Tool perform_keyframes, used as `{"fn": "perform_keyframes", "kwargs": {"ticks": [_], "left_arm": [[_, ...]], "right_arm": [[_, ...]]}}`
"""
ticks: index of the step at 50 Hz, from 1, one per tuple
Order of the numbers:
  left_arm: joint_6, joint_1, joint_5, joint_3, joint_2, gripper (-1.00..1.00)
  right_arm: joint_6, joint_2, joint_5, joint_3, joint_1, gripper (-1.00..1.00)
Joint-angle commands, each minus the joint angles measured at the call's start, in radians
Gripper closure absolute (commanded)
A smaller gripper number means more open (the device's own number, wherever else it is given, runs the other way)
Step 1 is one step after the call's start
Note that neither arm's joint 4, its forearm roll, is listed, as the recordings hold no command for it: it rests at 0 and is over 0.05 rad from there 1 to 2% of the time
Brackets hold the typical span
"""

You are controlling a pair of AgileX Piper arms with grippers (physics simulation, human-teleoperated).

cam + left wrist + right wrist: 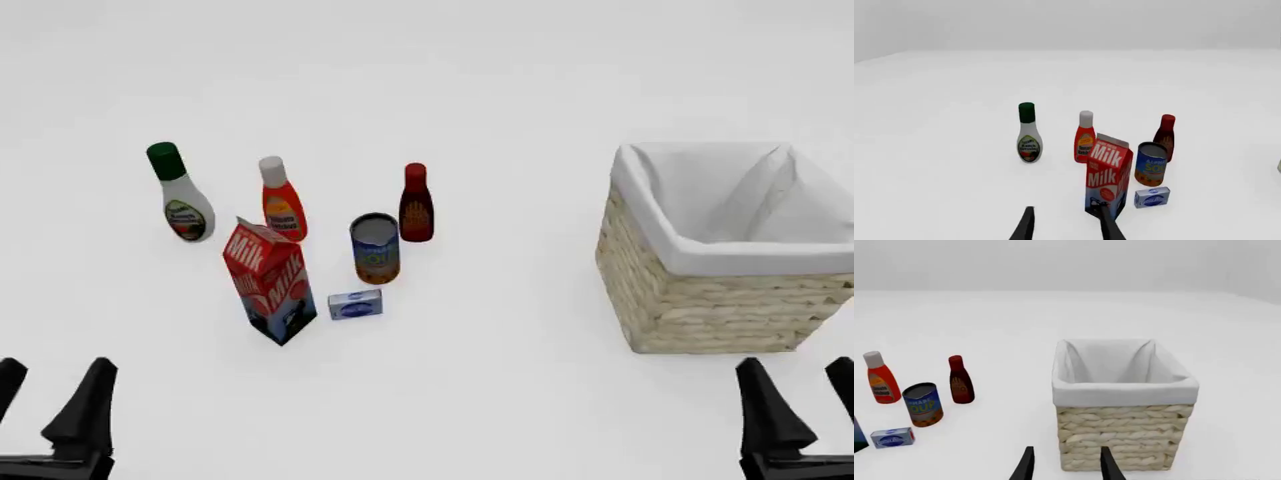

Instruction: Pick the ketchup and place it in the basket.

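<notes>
Both my end effectors, left (54,400) and right (801,400), are wide and hold nothing; the ketchup (280,203) stands well ahead of my left one, the basket (707,290) near my right.

Red-orange ketchup (282,203) (white cap), straw-coloured basket (714,300)

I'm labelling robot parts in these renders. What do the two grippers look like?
Both the left gripper and the right gripper are plain matte black, each with two slim, tapered, blade-like jaws on a dark base. No cables, markings or colour accents show.
</notes>
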Motion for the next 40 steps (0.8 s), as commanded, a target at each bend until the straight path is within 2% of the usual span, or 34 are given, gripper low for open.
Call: {"fn": "perform_keyframes", "kwargs": {"ticks": [1,2,7,8,10,13,17,21,24,25,32,35,37,40], "left_arm": [[-0.001,0.006,-0.030,-0.009,0.062,-1.00],[-0.019,0.025,-0.060,-0.013,0.123,-1.00],[-0.011,0.019,-0.070,-0.057,0.194,-1.00],[-0.052,0.004,-0.063,-0.087,0.230,-1.00],[-0.030,0.007,-0.049,-0.123,0.252,-1.00],[-0.026,0.015,-0.049,-0.205,0.371,-1.00],[-0.009,0.012,-0.026,-0.265,0.416,-1.00],[-0.022,-0.001,0.011,-0.341,0.500,-1.00],[-0.008,0.002,0.024,-0.364,0.514,-1.00],[-0.009,-0.013,0.040,-0.397,0.569,-1.00],[-0.026,-0.030,0.088,-0.468,0.620,-1.00],[0.029,-0.032,0.124,-0.527,0.620,-1.00],[0.012,-0.041,0.142,-0.563,0.657,-1.00],[0.027,-0.031,0.147,-0.584,0.670,-1.00]], "right_arm": [[0.021,0.027,-0.016,-0.001,0.002,-1.00],[0.015,0.028,-0.016,-0.001,0.004,-1.00],[0.013,0.053,-0.033,0.000,0.014,-1.00],[0.014,0.056,-0.036,0.000,0.014,-1.00],[0.008,0.061,-0.040,-0.001,0.014,-1.00],[0.005,0.069,-0.045,-0.001,0.015,-1.00],[0.005,0.083,-0.054,0.000,0.016,-1.00],[0.004,0.091,-0.060,0.000,0.015,-1.00],[0.002,0.093,-0.061,0.000,0.015,-1.00],[0.004,0.095,-0.063,0.000,0.015,-1.00],[0.011,0.091,-0.061,0.000,0.014,-1.00],[0.015,0.099,-0.067,0.000,0.015,-1.00],[0.018,0.100,-0.069,0.000,0.014,-1.00],[0.021,0.103,-0.072,0.000,0.016,-1.00]]}}
